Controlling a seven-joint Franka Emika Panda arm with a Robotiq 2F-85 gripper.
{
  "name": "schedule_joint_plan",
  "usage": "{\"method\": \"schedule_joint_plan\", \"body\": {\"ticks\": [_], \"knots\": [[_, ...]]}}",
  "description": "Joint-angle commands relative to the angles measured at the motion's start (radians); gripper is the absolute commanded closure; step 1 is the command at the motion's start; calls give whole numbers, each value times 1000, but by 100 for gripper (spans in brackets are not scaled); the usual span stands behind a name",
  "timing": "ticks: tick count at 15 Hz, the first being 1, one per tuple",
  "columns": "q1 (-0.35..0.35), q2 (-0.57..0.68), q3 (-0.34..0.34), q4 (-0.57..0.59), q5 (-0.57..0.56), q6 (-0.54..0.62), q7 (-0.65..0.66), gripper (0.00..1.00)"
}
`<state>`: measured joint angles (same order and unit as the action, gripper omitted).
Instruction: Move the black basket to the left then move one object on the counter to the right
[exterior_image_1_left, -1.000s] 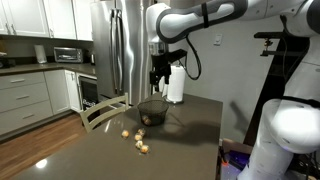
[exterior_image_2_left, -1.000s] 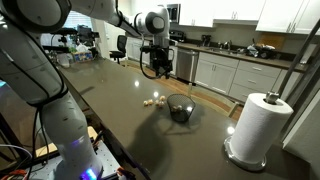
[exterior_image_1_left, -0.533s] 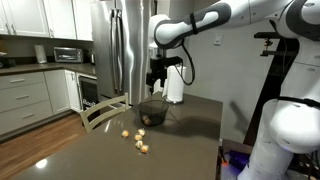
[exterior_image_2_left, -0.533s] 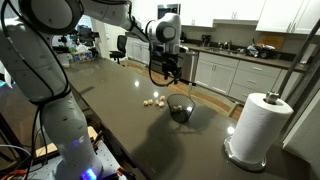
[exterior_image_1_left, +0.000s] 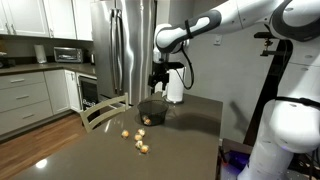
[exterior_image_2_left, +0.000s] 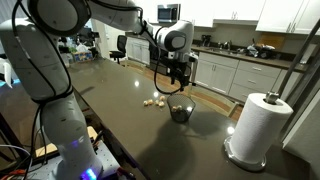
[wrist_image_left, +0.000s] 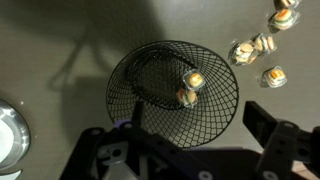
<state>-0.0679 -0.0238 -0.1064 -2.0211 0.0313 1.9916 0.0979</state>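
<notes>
The black basket (wrist_image_left: 175, 88) is a round wire mesh bowl on the dark counter (exterior_image_1_left: 110, 155); it also shows in both exterior views (exterior_image_1_left: 151, 113) (exterior_image_2_left: 180, 110). Two small yellowish objects (wrist_image_left: 188, 88) lie inside it. Several more small yellowish objects (exterior_image_1_left: 136, 139) (exterior_image_2_left: 152, 101) (wrist_image_left: 258, 50) lie loose on the counter beside it. My gripper (exterior_image_1_left: 158, 83) (exterior_image_2_left: 180, 77) (wrist_image_left: 190, 150) hangs open and empty above the basket, its fingers spread over the basket's near rim in the wrist view.
A paper towel roll (exterior_image_2_left: 257, 127) stands on the counter close to the basket (exterior_image_1_left: 175, 84). A chair back (exterior_image_1_left: 103, 110) stands at the counter's edge. A steel fridge (exterior_image_1_left: 122, 50) and white cabinets stand behind.
My gripper has moved sideways along the counter and now hangs over the basket. The basket and the loose objects have not moved.
</notes>
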Motion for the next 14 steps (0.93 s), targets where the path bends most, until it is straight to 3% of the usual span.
{"method": "schedule_joint_plan", "body": {"ticks": [1, 9, 14], "knots": [[-24, 48, -11, 15, 40, 41, -42, 0], [-62, 121, -38, 8, 75, 86, -47, 0], [-106, 140, -56, -26, 183, 142, -138, 0]]}}
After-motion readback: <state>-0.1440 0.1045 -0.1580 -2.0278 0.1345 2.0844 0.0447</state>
